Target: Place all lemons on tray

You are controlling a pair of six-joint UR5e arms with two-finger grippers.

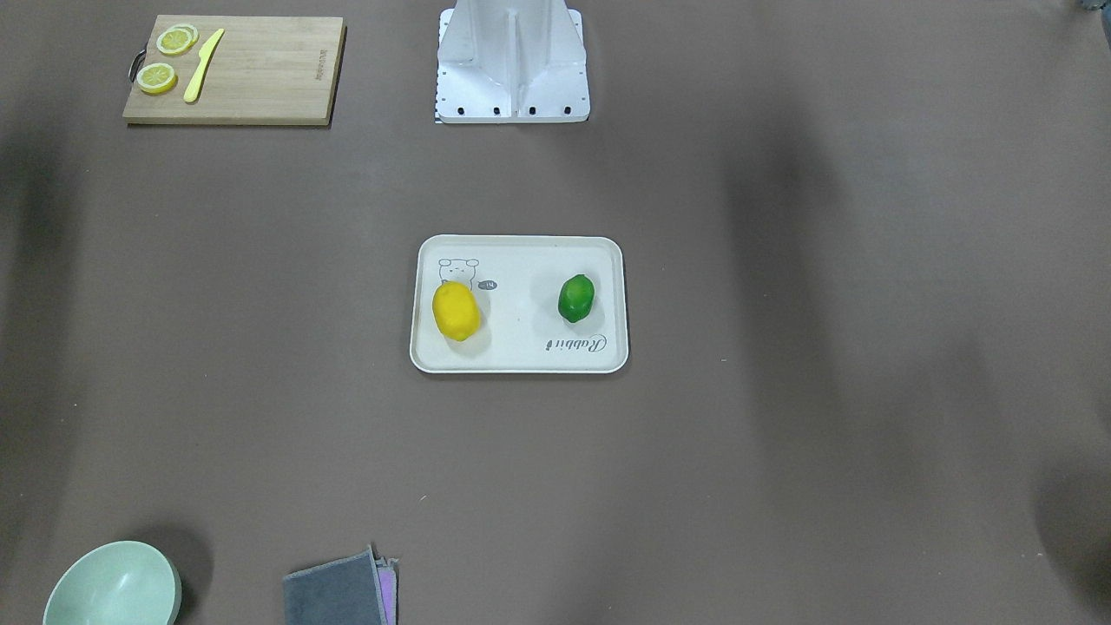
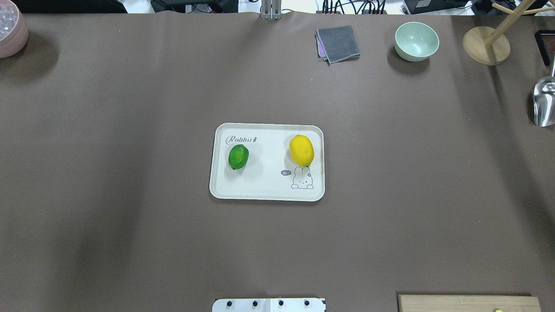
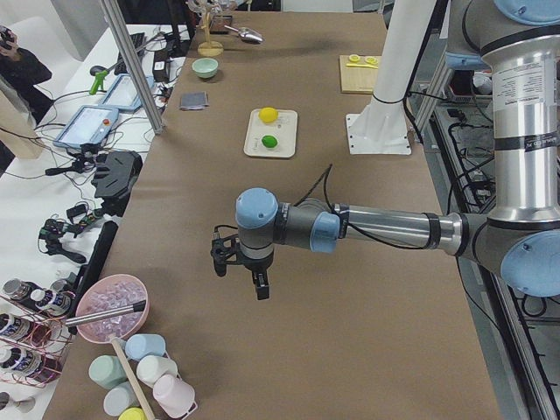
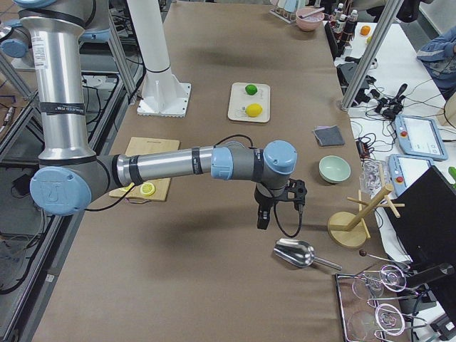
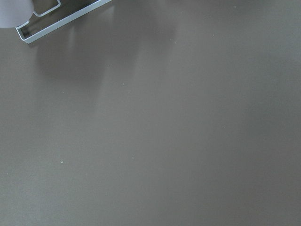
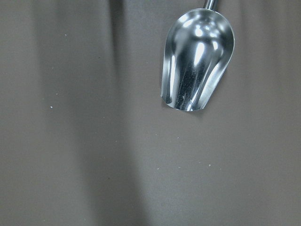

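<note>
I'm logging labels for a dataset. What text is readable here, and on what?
"Rabbit": script on the tray.
"hi": speech bubble beside the tray's drawing.
Cutting board: small mark near one edge, too small to read.

The left arm [image 3: 376, 229] and right arm [image 4: 171, 165] look alike: smooth silver-grey metal tubes joined by thick rounded joints, each joint closed by a light-blue cap [image 3: 256, 208]. Narrow black bands ring the tubes where they meet the joints, and the upright tube of each arm bears a small line of dark print. A thin black cable [image 3: 319, 184] runs off each forearm and loops free near the wrist. The left gripper [image 3: 259, 284] and right gripper [image 4: 262, 217] are black, with slim dark fingers. Both arms share a white pedestal [image 3: 398, 61], ribbed at its foot, on a white base plate [image 1: 512, 104] with dark screws [image 1: 496, 111] along its edge.
</note>
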